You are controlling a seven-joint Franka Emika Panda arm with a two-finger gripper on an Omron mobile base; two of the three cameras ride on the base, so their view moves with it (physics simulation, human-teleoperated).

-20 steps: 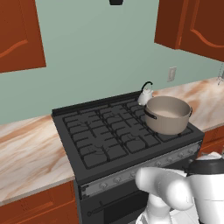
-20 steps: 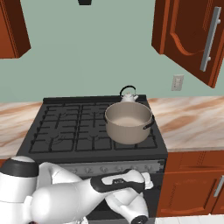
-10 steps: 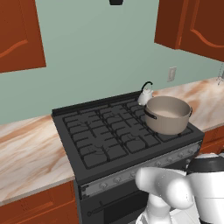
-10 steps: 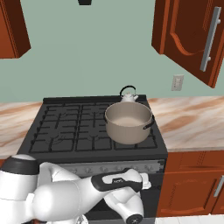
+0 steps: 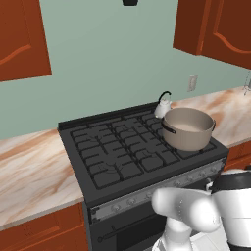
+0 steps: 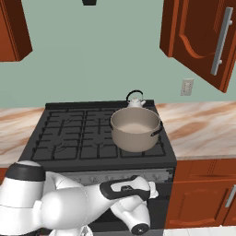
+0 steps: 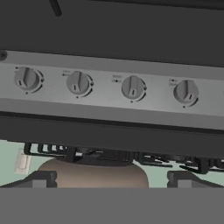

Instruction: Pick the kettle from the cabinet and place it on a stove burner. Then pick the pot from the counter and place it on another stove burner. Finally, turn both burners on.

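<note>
— Where are the pot and kettle?
— The pot (image 6: pixel 135 128) sits on the stove's (image 6: pixel 73 138) right grates, centre frame; the kettle (image 6: pixel 136 100) stands just behind it.
— And your gripper (image 7: pixel 109 180)?
— My jaws are spread wide, empty, facing the silver knobs (image 7: pixel 132 86) from below.

Pot (image 5: pixel 188 128) hides kettle (image 5: pixel 163 105) base; cabinet (image 6: pixel 203 37) cut off by frame.

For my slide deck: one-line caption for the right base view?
Pot and kettle sit on the stove; the arm reaches low toward the knobs.
</note>
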